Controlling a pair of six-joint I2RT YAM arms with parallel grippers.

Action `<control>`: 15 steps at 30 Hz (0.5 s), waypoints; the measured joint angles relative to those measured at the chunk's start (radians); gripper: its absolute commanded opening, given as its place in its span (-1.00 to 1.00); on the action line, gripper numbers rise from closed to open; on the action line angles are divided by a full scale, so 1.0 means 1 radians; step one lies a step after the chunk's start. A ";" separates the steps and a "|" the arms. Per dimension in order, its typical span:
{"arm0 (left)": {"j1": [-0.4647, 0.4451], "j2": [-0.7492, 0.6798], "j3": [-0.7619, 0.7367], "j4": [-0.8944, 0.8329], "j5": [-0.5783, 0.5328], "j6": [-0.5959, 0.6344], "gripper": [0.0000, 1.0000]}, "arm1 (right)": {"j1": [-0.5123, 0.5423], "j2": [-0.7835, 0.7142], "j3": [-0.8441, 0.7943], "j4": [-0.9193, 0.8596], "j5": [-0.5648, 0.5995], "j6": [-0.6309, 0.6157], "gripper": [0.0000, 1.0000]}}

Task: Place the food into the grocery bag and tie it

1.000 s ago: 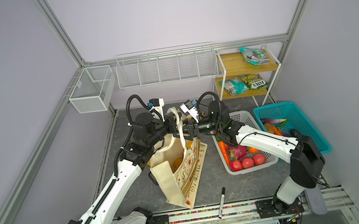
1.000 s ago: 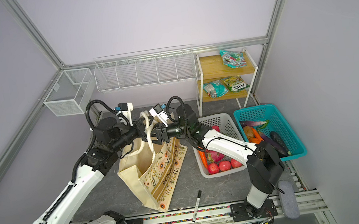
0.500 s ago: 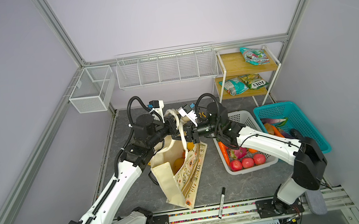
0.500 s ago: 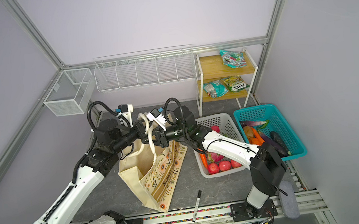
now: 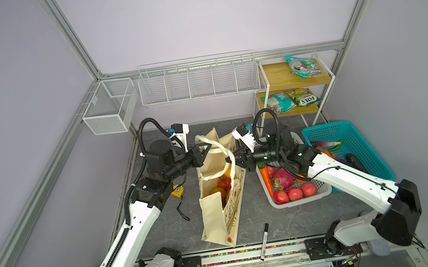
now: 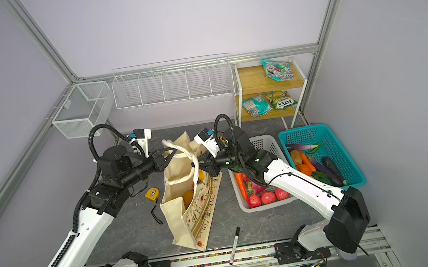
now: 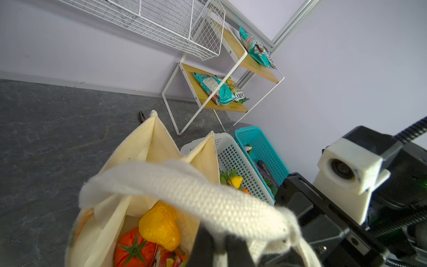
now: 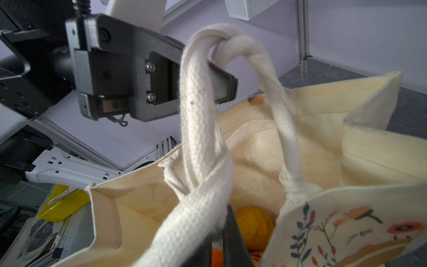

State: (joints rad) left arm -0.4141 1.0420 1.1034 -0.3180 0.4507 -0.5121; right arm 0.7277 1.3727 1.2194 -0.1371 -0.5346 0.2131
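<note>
We count the packing done, the bag (image 5: 218,209) standing on the table (image 5: 164,230) with pear (image 7: 159,226) and tomato (image 7: 132,250) inside, and the tying left: its handles (image 8: 198,115) look crossed, though we can't make out a knot, while left gripper (image 5: 205,150) and right gripper (image 5: 231,161) are both clamped shut on the handles.

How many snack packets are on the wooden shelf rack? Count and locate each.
3: a teal-and-pink packet on the top shelf; a teal packet beside a green FOXS packet on the lower shelf. None looks hidden.
</note>
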 measured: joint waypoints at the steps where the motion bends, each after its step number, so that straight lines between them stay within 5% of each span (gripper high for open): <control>1: 0.010 -0.003 0.000 -0.006 0.013 -0.004 -1.00 | -0.003 -0.008 -0.005 -0.011 0.012 -0.008 -0.86; 15: 0.266 -0.053 -0.059 -0.089 0.302 -0.058 -1.00 | -0.083 -0.169 -0.178 0.078 0.164 -0.036 -0.86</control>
State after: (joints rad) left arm -0.1478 0.9886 1.0443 -0.4072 0.7528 -0.5697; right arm 0.6449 1.2034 1.0416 -0.0593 -0.3710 0.1772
